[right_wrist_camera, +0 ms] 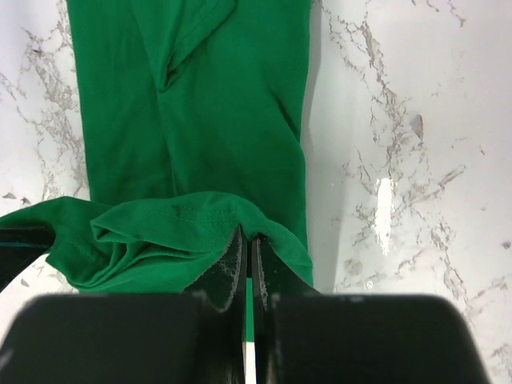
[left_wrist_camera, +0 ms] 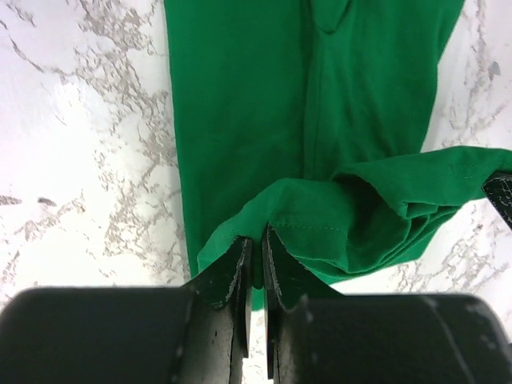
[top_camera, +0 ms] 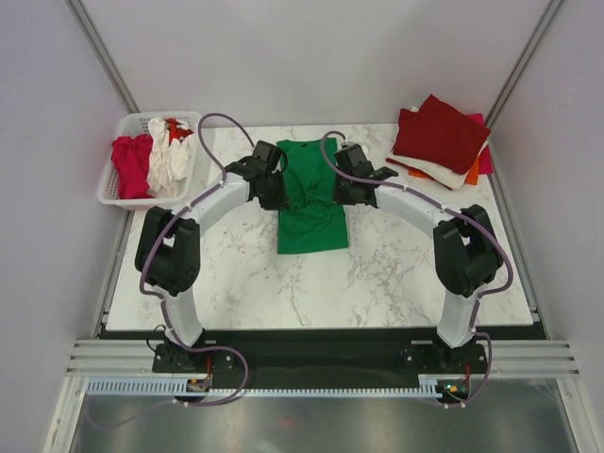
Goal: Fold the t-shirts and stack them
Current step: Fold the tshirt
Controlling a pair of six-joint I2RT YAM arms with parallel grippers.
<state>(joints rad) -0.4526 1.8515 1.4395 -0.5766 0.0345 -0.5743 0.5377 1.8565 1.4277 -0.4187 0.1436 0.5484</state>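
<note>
A green shirt [top_camera: 311, 217] lies in the middle of a white marble table [top_camera: 396, 274], gripped from both sides by two robot grippers.

The left gripper [left_wrist_camera: 256, 238] has its fingers [left_wrist_camera: 228, 276] pressed almost together, clamped on a stitched hem of the green shirt. A thin sliver of green cloth shows in the narrow gap between them. The right gripper [right_wrist_camera: 246, 238] grips the same way, its fingers [right_wrist_camera: 224, 276] squeezed on the hem at the opposite side of the shirt.

Between the two pairs of fingers the held edge bunches in soft folds over the flat cloth beneath. Ahead of both pairs of fingers the rest of the shirt stretches away on the table as a long narrow panel with a few creases. Bare marble lies on the outer side of each gripper.

Well off to the left of the left fingers, at the table's far corner, a white slatted basket [top_camera: 115, 193] holds a crumpled magenta shirt [top_camera: 132, 165] and a white shirt [top_camera: 170, 160]. Well off to the right of the right fingers, at the other far corner, sits a pile topped by a folded dark red shirt [top_camera: 439, 132], with white, orange and magenta edges showing beneath it.
</note>
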